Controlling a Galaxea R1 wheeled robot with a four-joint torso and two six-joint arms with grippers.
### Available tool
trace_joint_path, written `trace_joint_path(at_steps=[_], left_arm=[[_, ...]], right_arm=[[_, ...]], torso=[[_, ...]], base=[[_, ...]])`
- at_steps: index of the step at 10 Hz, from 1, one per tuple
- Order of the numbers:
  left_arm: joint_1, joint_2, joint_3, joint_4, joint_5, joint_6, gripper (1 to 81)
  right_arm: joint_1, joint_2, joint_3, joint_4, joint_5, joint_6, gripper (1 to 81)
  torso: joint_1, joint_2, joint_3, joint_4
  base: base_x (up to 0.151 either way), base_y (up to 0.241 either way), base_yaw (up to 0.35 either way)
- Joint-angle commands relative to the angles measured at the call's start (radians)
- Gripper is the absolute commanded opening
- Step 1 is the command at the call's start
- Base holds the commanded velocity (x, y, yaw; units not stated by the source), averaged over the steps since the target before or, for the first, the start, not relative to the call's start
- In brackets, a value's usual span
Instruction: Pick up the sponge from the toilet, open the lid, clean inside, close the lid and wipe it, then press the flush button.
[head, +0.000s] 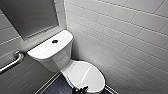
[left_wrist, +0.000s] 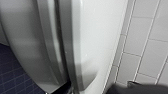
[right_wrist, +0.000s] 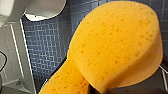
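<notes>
The toilet (head: 53, 53) stands in the tiled corner, the lid (head: 86, 76) down over the bowl and the flush button (head: 54, 41) in the middle of the tank top. The left hand (head: 80, 89) is at the lid's near edge; the hand is wide open. The right hand (right_wrist: 107, 89) grips the sponge (right_wrist: 112, 50) above the blue floor tiles (right_wrist: 47, 47), apart from the toilet.

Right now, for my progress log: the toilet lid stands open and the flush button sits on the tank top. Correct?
Not quite. The lid is down and shut, as the head view shows. The flush button does sit on the tank top.
</notes>
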Motion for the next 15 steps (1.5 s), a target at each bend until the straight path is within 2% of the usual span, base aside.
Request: trace_joint_path(at_steps=[1, 3, 7, 11, 15], left_arm=[[-0.171, -0.047, 0.07, -0.005, -0.144, 0.03, 81.1], [-0.173, -0.075, 0.123, -0.005, -0.173, 0.03, 81.1], [-0.176, -0.09, 0.169, 0.003, -0.176, 0.025, 81.1], [-0.18, -0.16, 0.299, 0.004, -0.204, 0.027, 81.1], [-0.18, -0.199, 0.357, 0.001, -0.224, 0.025, 81.1]], right_arm=[[0.019, -0.042, 0.013, -0.02, -0.053, 0.0, 1.0], [0.021, -0.031, 0.002, -0.021, -0.053, 0.0, 1.0], [0.024, -0.016, -0.016, -0.023, -0.053, -0.002, 1.0], [0.022, -0.011, -0.018, -0.02, -0.053, 0.001, 1.0], [0.016, -0.008, -0.027, -0.018, -0.052, 0.004, 1.0]], torso=[[0.0, 0.0, 0.0, 0.0], [0.0, 0.0, 0.0, 0.0], [0.0, 0.0, -0.001, 0.0], [0.0, 0.0, -0.001, 0.0], [0.0, 0.0, -0.001, 0.0]], base=[[0.0, 0.0, 0.0], [0.0, 0.0, 0.0], [0.0, 0.0, 0.0], [0.0, 0.0, 0.0], [0.0, 0.0, 0.0]])
